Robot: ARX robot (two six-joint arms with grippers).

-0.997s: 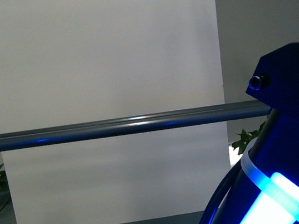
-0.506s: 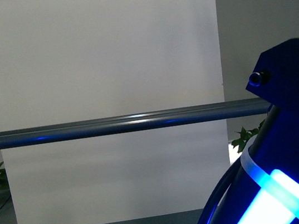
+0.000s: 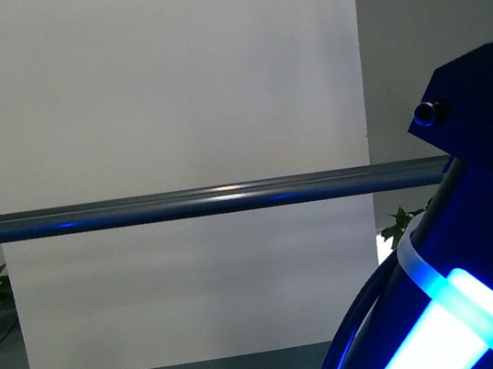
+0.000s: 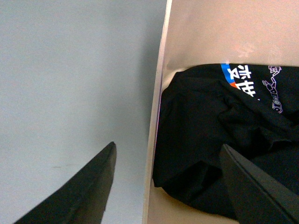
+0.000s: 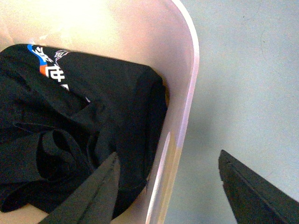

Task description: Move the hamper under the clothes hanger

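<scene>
Front view: the clothes hanger (image 3: 194, 203) crossbar runs level across the frame, with the right arm (image 3: 486, 232) beside it; left wrist view: the left gripper (image 4: 167, 147) is spread wide astride the hamper (image 4: 158, 107) wall, with black clothing (image 4: 205, 135) inside; right wrist view: the right gripper (image 5: 167, 156) is likewise spread astride its rim.

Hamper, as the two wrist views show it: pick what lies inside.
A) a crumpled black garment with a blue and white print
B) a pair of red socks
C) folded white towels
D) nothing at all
A: inside the hamper lies a crumpled black garment with a blue and white print near one edge, and both wrist views show it.
</scene>
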